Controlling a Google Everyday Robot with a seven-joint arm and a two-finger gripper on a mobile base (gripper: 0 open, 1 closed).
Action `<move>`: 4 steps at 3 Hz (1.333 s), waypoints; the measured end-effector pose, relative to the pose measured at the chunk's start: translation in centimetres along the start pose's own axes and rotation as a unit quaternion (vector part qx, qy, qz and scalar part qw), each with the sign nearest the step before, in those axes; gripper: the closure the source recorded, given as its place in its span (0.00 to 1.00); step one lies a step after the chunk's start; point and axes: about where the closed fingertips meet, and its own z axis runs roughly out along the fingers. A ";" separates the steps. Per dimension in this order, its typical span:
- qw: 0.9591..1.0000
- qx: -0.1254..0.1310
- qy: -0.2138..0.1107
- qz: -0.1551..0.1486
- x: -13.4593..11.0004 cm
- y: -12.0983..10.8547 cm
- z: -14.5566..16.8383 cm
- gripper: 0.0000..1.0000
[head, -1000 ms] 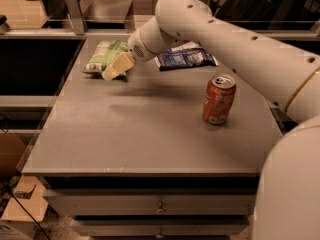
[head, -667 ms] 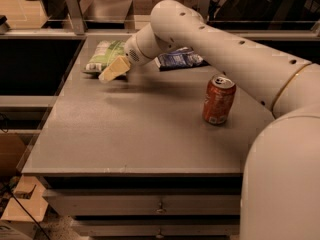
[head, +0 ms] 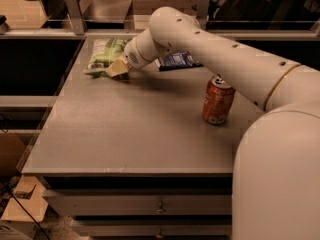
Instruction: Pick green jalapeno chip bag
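Observation:
The green jalapeno chip bag (head: 103, 54) lies at the far left of the grey table (head: 130, 134), light green and white, crinkled. My gripper (head: 118, 68) is at the end of the white arm, low over the table, right at the bag's near right edge. Its tan fingers touch or overlap that edge of the bag. The arm's wrist hides part of the bag's right side.
A blue-and-white snack bag (head: 176, 60) lies at the far middle, partly behind the arm. An orange soda can (head: 218, 101) stands upright at the right. A rail and dark shelving run behind the table. Drawers sit under the table's front edge.
The gripper has moved a little left and down toward the green bag's edge. The green bag has shifted and buckled at the gripper; the can and blue bag have stayed put.

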 end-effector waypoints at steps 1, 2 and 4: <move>1.000 0.017 -0.003 -0.009 -0.6 -0.3 -0.8 0.65; 0.998 0.030 -0.021 -0.041 -3.5 -0.4 -3.2 0.87; 0.984 0.035 -0.091 -0.150 -12.9 -0.2 -10.9 1.00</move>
